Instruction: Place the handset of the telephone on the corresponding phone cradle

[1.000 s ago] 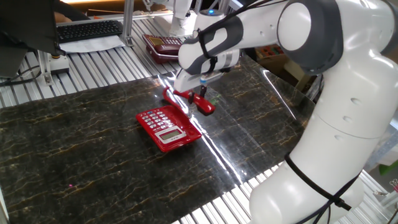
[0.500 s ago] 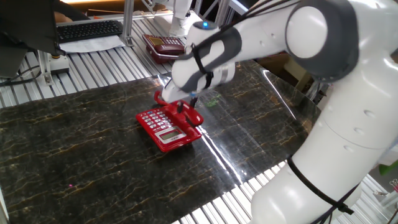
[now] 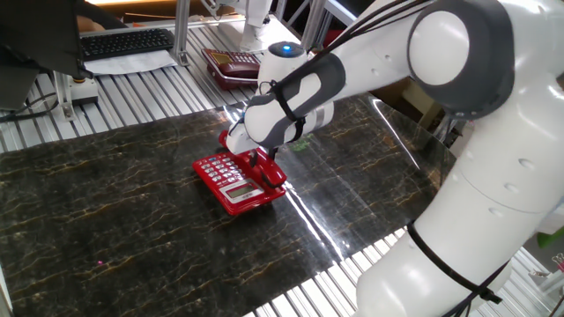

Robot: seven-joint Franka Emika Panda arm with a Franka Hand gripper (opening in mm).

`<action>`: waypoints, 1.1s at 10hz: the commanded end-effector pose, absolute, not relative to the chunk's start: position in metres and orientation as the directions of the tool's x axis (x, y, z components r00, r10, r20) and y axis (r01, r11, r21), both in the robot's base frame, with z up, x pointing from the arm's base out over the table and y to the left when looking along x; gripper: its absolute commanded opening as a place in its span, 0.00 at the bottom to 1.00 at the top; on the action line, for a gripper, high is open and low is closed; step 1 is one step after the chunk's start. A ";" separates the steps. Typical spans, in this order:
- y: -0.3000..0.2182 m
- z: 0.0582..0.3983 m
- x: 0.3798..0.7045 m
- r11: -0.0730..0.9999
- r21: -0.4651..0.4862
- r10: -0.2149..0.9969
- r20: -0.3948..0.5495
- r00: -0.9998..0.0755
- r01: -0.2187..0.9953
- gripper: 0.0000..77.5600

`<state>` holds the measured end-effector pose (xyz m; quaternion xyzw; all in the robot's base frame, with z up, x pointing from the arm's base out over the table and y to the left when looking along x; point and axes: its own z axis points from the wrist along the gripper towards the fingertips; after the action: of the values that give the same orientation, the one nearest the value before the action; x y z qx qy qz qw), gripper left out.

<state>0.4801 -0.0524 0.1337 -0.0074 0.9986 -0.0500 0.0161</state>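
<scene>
The bright red telephone [image 3: 231, 183] with white-grey keys and a small grey display lies on the dark marble tabletop. The red handset [image 3: 264, 166] lies along the phone's right side, over the cradle strip, which it hides. My gripper [image 3: 262, 158] is directly above the handset and shut on it. The gripper body hides part of the handset between its ends. I cannot tell whether the handset rests fully in the cradle.
A darker maroon phone [image 3: 231, 63] sits at the back on the slatted metal bench. A black keyboard [image 3: 126, 41] is at the back left. The marble sheet's front edge [image 3: 291, 282] meets metal slats. My white arm [image 3: 458, 132] fills the right side.
The gripper carried the handset left and down, from above the phone's back right corner onto the phone's right side strip.
</scene>
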 end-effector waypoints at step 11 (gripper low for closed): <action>-0.059 0.129 0.489 0.992 -0.116 -0.038 0.028 -0.999 -0.041 0.01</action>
<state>0.4873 -0.0592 0.1276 -0.0193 0.9980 -0.0581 -0.0146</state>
